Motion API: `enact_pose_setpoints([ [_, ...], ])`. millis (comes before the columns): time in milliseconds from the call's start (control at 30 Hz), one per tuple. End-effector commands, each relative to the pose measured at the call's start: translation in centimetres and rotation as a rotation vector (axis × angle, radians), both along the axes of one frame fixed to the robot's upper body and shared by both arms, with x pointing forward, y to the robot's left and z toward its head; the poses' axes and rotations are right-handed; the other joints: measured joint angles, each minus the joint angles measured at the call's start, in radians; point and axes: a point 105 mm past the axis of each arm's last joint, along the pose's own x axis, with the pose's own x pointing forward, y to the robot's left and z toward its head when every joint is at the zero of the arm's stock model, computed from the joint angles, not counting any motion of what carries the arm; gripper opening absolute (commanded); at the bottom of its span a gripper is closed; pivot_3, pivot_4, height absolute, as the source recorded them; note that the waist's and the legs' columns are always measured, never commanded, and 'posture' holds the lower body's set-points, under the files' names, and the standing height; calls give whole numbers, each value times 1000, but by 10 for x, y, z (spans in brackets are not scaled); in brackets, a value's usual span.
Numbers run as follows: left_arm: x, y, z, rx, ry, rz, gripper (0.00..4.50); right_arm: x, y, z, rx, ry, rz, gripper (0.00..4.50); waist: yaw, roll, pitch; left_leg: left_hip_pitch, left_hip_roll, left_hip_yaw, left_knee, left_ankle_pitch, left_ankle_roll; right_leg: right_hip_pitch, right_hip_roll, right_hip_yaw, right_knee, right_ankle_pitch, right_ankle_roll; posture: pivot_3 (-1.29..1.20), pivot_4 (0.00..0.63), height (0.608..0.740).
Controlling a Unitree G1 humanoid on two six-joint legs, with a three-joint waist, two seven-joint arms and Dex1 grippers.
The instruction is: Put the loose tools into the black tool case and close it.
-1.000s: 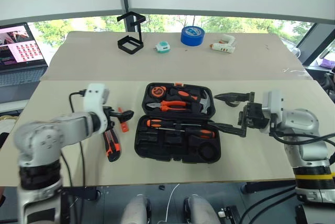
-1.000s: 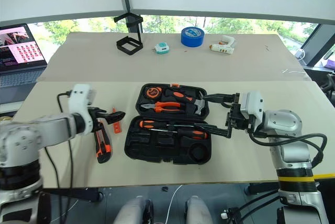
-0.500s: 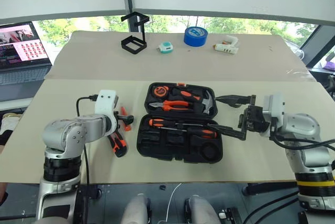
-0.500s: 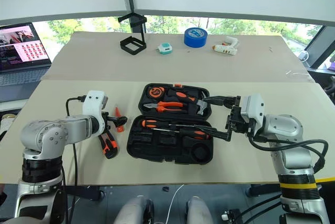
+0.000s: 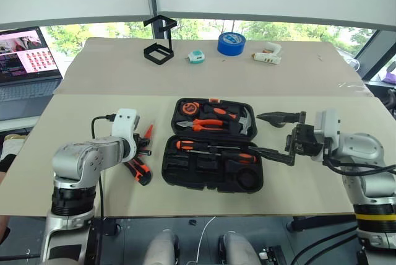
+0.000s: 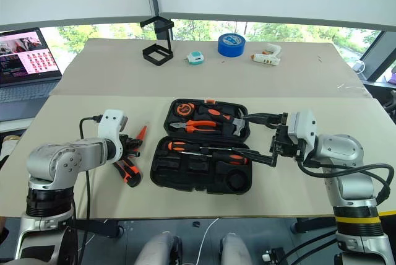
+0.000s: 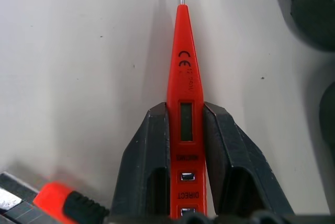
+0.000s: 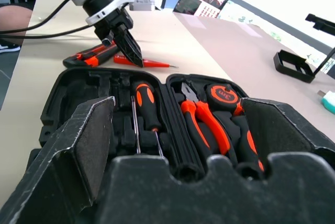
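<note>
Black tool case [image 5: 212, 153], open at table centre, screwdrivers slotted; right gripper [image 5: 276, 135], fingers spread wide at its right edge; left gripper [image 7: 186, 130], fingers pinching slim tester pen [image 7: 185, 93] on the table beside utility knife [image 5: 139, 169]: lift level, keep pinch centred.

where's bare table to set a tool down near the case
Free: the table strip in front of the black tool case, and the band between it and the blue tape roll. Crowded: left of the case, where the left gripper clamps the tester pen beside the utility knife.
</note>
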Motion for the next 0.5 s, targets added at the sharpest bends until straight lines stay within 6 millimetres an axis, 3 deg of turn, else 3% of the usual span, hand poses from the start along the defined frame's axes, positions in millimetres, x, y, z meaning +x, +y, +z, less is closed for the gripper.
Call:
enact_pose_setpoints([
  [33,0,8,11,-59,-55,-35,429,-6,-1,10,5,-29,11,4500,0,0,0,0,0,0,0,0,0,0,0,0,0,0,0,0,150,740],
  [167,6,24,67,-90,-334,-206,429,-6,-7,9,-4,-29,-11,4500,-1,-3,2,-3,1,0,0,0,0,-3,1,-1,0,0,-1,0,150,740],
  [233,-8,10,86,-91,-435,-446,429,-6,-9,10,-8,-32,-19,4500,-1,-3,2,-3,1,0,0,0,0,-4,0,-1,0,0,-1,0,150,740],
  [400,-29,-5,94,4,-469,-815,429,-7,-13,12,-20,-33,-27,4500,4,-2,3,-3,1,2,0,0,1,-3,-2,-1,-1,-1,-1,0,150,740],
  [500,-35,-25,76,200,-455,-1077,429,-13,-12,11,-15,-21,-30,4500,5,-2,3,-3,1,3,1,-1,1,-3,-1,-1,-1,-1,-1,0,150,740],
])
